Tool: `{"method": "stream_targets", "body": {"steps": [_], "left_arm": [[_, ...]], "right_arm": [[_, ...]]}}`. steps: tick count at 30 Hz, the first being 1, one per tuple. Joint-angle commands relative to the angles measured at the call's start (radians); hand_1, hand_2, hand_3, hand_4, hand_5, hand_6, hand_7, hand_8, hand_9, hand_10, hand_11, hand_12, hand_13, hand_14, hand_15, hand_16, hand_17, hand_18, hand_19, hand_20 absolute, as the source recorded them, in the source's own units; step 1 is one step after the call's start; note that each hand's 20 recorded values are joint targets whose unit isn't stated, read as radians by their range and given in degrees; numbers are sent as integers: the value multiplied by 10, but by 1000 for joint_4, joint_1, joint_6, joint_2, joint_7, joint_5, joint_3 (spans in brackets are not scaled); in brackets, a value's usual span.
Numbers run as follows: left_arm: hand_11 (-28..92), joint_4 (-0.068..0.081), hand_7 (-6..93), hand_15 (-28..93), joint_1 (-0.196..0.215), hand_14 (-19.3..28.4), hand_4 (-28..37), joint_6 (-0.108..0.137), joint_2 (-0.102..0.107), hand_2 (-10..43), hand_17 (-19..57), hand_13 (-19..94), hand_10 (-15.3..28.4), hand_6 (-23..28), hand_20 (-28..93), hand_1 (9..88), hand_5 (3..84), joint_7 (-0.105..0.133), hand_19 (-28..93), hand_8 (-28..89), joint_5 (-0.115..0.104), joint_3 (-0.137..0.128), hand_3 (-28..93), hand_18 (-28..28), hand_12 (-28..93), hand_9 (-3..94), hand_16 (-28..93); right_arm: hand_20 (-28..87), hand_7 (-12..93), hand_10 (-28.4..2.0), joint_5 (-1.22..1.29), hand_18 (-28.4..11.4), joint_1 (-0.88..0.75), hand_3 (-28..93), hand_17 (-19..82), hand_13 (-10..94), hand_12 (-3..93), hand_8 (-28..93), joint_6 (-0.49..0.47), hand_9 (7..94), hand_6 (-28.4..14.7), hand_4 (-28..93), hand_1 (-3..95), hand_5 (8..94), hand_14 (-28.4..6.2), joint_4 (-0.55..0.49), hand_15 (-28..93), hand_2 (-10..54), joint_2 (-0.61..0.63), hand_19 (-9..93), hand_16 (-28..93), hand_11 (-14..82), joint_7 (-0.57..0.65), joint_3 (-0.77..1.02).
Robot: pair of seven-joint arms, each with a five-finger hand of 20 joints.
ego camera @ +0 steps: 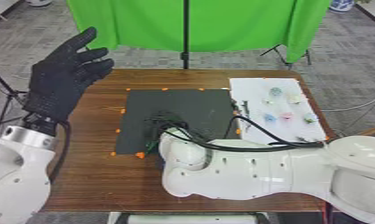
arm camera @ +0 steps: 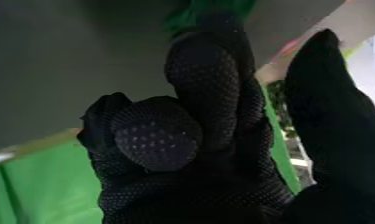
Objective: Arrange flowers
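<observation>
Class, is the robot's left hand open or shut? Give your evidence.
Open: in the head view, the left hand is raised, its fingers relaxed, and it holds nothing.

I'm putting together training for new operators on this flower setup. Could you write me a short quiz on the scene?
1. Multiple choice: what colour is the cloth hanging behind the table?
a) red
b) green
c) blue

2. True or false: in the head view, the left robot hand is on the white sheet.

3. Fill in the blank: in the head view, the small pink flower on the white sheet lies to the ____ of the dark mat.

Key: 1. b; 2. false, it is left of the dark mat; 3. right
</observation>
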Motion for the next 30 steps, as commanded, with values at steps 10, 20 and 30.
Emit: {"method": "stream_targets", "body": {"steps": [10,20,30], "left_arm": [[320,-6,174,548,14,266,-194,18,-3,65,-63,225,196,70,289,245,302,5,585,-108,-1,-7,768,263,102,299,-95],[314,1,172,553,5,259,-197,16,-1,65,-65,223,193,71,278,243,307,3,583,-107,-6,6,774,258,113,297,-96],[309,2,175,555,0,273,-201,17,0,65,-66,235,202,72,271,244,308,3,588,-109,-6,9,774,264,110,310,-98]], "right_arm": [[422,129,-144,81,-248,-30,689,458,806,237,-115,-129,841,-59,-244,251,724,-100,-1,761,68,20,932,207,495,-12,101],[416,115,-159,138,-258,-54,687,431,780,240,-113,-202,815,-45,-232,234,651,-113,3,769,98,20,932,208,497,-43,135],[417,116,-163,131,-257,-34,687,418,769,240,-116,-165,801,-37,-233,227,600,-118,-8,781,104,14,932,202,512,-64,117]]}}
